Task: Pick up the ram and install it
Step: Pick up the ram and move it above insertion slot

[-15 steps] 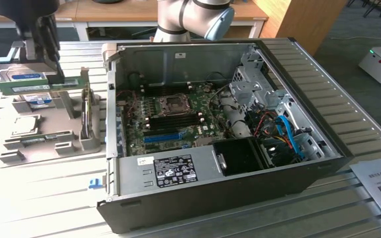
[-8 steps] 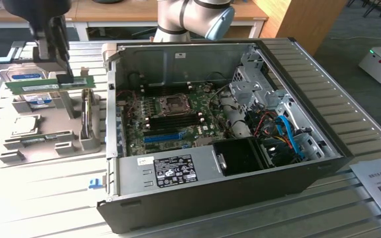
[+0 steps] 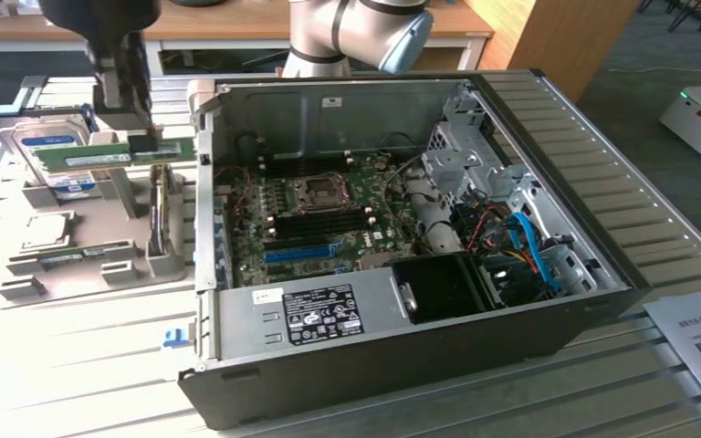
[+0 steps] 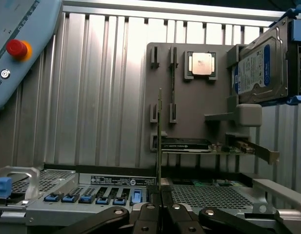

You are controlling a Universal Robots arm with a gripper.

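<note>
- Hand (image 4: 159, 195) sitting closest to the wrist camera: black finger links are closing in tight on the top edge of the thin green circuit-board ram stick (image 4: 159, 139). The jaws are almost fully together, with only the board's thickness between them.
- From the exterior view, the hand (image 3: 143, 139) is gripping the ram stick (image 3: 95, 157) near one end. The long body is jutting out sideways from the fingers, level, with its white label facing the camera.
- Step in hand, by my reading: pickup is looking done and the carry is under way. The ram stick appears to be hanging clear of the grey holder plate (image 4: 189, 112) beneath the hand.
- The silver hard drive with blue label (image 4: 260, 68) is standing just behind the held stick, apart from the hand.
- The open dark-grey computer case (image 3: 387, 365) is lying beside the hand, on the ribbed white table (image 3: 83, 365). Its green motherboard (image 3: 253, 228) is well apart from the stick.
- Installing is calling for the stick to be kept square in the grip, its contact edge lined up along a narrow memory slot, then pressed straight in. I cannot tell which slot is free.
</note>
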